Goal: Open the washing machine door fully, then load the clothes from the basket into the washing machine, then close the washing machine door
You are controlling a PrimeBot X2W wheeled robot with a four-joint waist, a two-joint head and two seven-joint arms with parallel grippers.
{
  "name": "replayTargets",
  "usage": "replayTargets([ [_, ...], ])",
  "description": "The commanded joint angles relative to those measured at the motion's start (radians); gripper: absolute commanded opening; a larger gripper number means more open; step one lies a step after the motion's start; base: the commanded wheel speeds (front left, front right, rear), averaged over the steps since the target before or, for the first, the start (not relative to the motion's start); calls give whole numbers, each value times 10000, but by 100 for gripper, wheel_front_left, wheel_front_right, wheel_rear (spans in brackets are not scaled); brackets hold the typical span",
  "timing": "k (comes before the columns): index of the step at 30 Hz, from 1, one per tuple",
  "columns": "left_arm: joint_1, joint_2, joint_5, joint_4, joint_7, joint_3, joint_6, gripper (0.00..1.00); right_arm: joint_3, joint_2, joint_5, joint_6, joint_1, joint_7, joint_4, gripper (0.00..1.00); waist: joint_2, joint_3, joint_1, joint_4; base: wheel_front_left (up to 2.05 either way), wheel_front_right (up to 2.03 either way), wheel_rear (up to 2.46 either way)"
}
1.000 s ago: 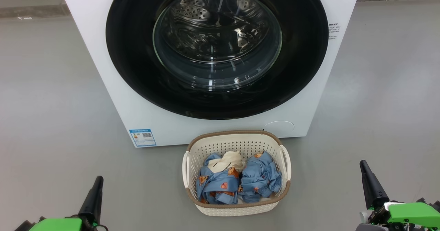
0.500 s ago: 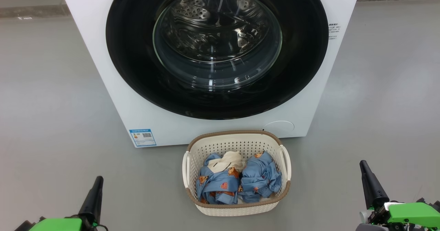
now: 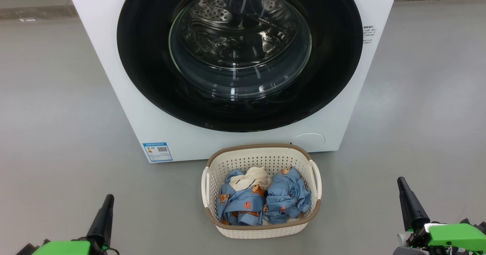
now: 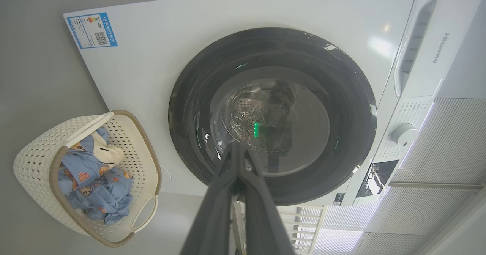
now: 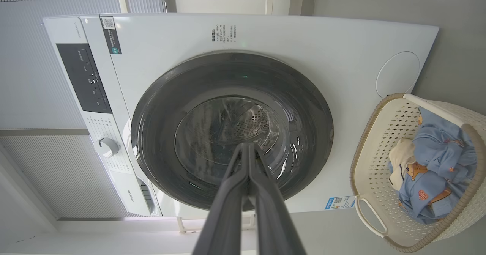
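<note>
- Nothing has moved in the last second: both arms hang idle, low and well back from the machine (image 3: 102, 57).
- The left end effector (image 3: 109, 198) has its fingers pressed together and holds nothing. The right end effector (image 3: 400, 180) is the same, pinched to a point and empty.
- The door (image 3: 239, 114) sits shut, flush in the white front, with the steel drum visible through its glass.
- The basket (image 3: 262, 230) stands on the floor (image 3: 57, 133) just in front of the machine, below the door, with the clothes (image 3: 262, 203) bunched inside.
- To my eye the task has not begun: the door comes first, and neither arm is near it.
</note>
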Motion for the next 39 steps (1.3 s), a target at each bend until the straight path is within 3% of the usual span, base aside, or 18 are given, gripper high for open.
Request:
replayTargets([
  [1,-435,131,154,-188,61,356,-31,0,227,-40,-118,17,-446,78,-261,0,0,0,0,0,0,0,0],
  [39,-436,127,160,-187,66,363,-31,0,221,-36,-123,17,-446,83,-261,0,0,0,0,0,0,0,0],
])
